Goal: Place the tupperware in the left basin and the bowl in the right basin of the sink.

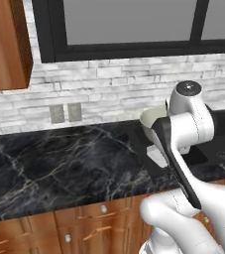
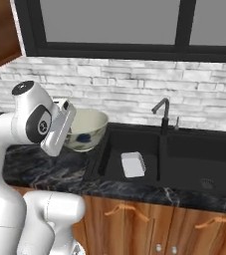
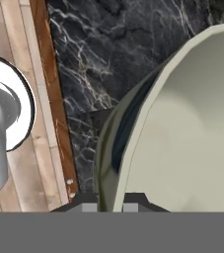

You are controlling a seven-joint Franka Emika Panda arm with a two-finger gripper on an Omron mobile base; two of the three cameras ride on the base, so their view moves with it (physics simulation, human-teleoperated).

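The round cream bowl (image 2: 88, 128) hangs above the black counter just left of the sink (image 2: 101, 164), clear of the stone. My gripper (image 3: 110, 204) is shut on the bowl's rim (image 3: 133, 143), with one fingertip (image 3: 88, 203) outside the wall and the other inside. In the left base view the bowl (image 1: 151, 118) peeks out behind my forearm. The white rectangular tupperware (image 2: 133, 164) lies flat on the floor of the left basin (image 2: 115, 149), and its corner (image 1: 157, 157) shows past the arm. The right basin (image 2: 194, 162) holds nothing but its round drain (image 2: 207, 184).
A slim black faucet (image 2: 162, 113) rises behind the sink's divider. The marble counter (image 1: 59, 158) runs off to the left, with two wall outlets (image 1: 65, 113) above it and a wooden upper cabinet (image 1: 5, 44) at the far left. Wooden drawers (image 2: 149, 214) sit below the sink.
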